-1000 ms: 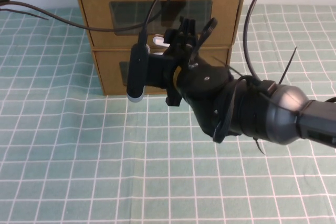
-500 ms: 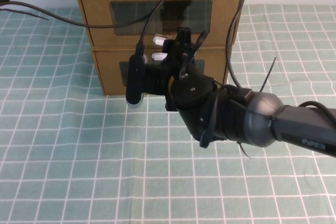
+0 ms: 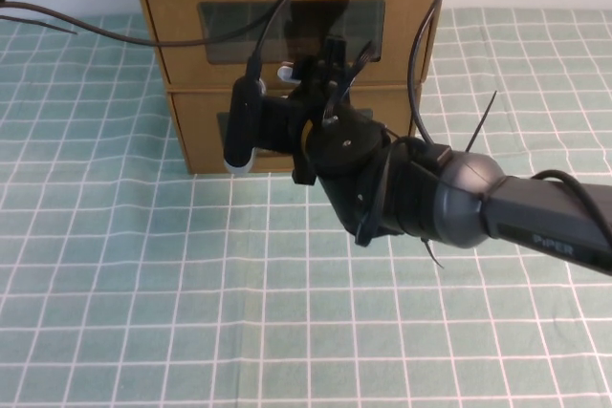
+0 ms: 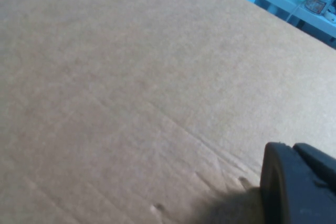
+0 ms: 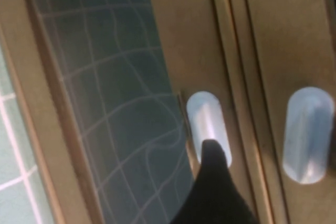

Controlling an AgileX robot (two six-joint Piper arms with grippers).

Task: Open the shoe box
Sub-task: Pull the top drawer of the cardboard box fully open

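Left gripper [image 4: 298, 182] shows only at the lower right of the left wrist view, close over a bare brown cardboard face that fills the frame. Whether it is spread or closed I cannot tell. It is probably parked there to steady the stack while a drawer is pulled.

In the upper centre of the high view, on the green checked tablecloth [image 3: 115, 284], two shoe boxes stand stacked, both closed. They are the upper brown cardboard box with a dark window [image 3: 172, 7] and the lower matching brown cardboard box [image 3: 196, 145]. One translucent white oval handle [image 3: 285, 72] shows just left of the right gripper [image 3: 349, 48], which hangs in front of the box fronts with its jaws wide and nothing between them. That spread looks meant to take a handle.

In the right wrist view its dark fingertip [image 5: 212, 156] overlaps the handle beside the window, while a second translucent white oval handle [image 5: 307, 135] sits across the seam. I cannot tell which box each belongs to. The grey right arm trails off to the lower right.

Against a second ago, the right gripper has moved up and to the left, closer to the fronts. Half a second ago two handles showed and now only one does. The jaw spread has barely changed and the boxes have not shifted.
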